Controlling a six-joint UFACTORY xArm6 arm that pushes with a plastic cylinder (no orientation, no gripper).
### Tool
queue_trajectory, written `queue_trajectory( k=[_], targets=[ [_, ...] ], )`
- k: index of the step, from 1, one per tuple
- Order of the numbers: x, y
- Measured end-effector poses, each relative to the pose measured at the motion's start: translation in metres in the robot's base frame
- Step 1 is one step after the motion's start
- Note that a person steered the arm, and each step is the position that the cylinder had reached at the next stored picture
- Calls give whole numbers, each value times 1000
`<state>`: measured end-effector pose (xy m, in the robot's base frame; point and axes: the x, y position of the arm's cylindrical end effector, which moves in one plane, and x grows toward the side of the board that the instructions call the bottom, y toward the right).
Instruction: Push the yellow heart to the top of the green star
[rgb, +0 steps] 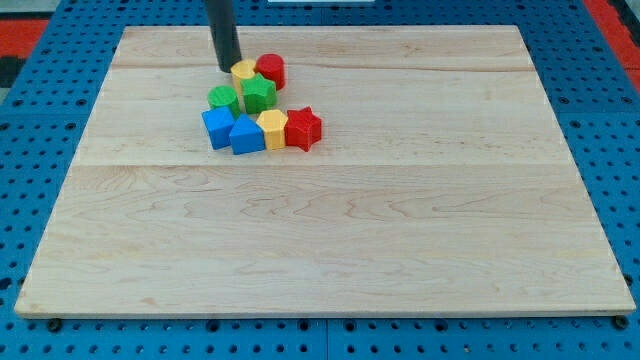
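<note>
The yellow heart sits just above the green star, touching it, with a red round block at its right. My tip stands at the heart's left edge, touching or nearly touching it. The dark rod rises from there to the view's top.
A green round block lies left of the star. Below are a blue block, a blue block with a pointed top, a yellow hexagon and a red star, packed in a row. The wooden board lies on a blue pegboard.
</note>
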<state>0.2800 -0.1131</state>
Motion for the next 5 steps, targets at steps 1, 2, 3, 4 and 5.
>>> queue_trajectory(
  k=[1,2,3,4,5],
  targets=[
    [0,0],
    [0,2],
    [0,7],
    [0,12],
    [0,14]
  ],
)
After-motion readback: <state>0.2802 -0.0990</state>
